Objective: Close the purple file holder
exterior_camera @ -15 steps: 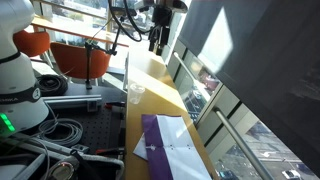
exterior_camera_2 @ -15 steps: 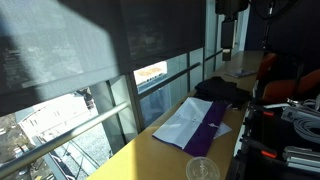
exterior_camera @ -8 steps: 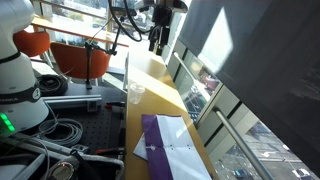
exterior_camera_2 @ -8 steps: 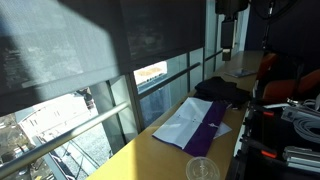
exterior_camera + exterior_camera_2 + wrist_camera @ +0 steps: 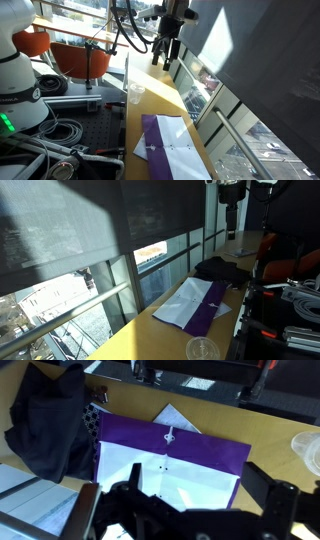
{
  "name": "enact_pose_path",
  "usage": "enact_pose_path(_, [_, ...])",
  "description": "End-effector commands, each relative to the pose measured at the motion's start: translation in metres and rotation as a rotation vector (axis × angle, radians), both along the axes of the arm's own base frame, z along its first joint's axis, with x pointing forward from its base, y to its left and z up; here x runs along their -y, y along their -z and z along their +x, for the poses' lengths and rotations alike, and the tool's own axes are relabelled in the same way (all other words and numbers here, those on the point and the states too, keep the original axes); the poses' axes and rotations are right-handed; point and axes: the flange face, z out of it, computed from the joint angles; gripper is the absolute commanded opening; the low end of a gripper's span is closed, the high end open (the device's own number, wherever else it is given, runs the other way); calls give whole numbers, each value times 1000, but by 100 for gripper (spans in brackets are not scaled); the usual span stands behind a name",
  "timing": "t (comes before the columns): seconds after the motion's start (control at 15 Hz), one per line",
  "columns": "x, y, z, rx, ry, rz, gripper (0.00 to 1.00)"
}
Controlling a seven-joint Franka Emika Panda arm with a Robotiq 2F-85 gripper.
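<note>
The purple file holder [image 5: 160, 135] lies open and flat on the wooden counter, with white paper sheets [image 5: 178, 152] showing inside. It also shows in an exterior view [image 5: 208, 297] and in the wrist view [image 5: 180, 443]. My gripper [image 5: 166, 57] hangs high above the counter, far from the holder; it also shows in an exterior view [image 5: 231, 225]. In the wrist view my gripper [image 5: 195, 485] looks down on the holder with its fingers spread wide and nothing between them.
A clear plastic cup [image 5: 135, 94] stands on the counter; it also shows in an exterior view [image 5: 201, 349]. A dark cloth [image 5: 50, 420] lies beside the holder. Window panes [image 5: 215, 105] run along the counter. Cables and equipment [image 5: 50, 130] sit on the other side.
My gripper has shifted sideways along the counter and a little lower. The file holder, cup and cloth have not moved.
</note>
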Motion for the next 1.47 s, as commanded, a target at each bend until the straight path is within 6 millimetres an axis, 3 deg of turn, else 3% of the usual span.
enact_pose_path(0.0, [85, -4, 17, 23, -60, -56, 100])
enact_pose_path(0.13, [133, -5, 26, 73, -60, 10, 100])
enact_pose_path(0.33, [189, 3, 39, 162, -47, 171, 100])
enact_pose_path(0.6, [241, 26, 57, 215, -16, 392, 100])
enact_pose_path(0.8, [270, 37, 77, 230, 29, 554, 100])
enact_pose_path(1.07, [307, 93, 128, 216, 143, 698, 100])
enact_pose_path(1.4, [345, 176, 182, 145, 271, 691, 100])
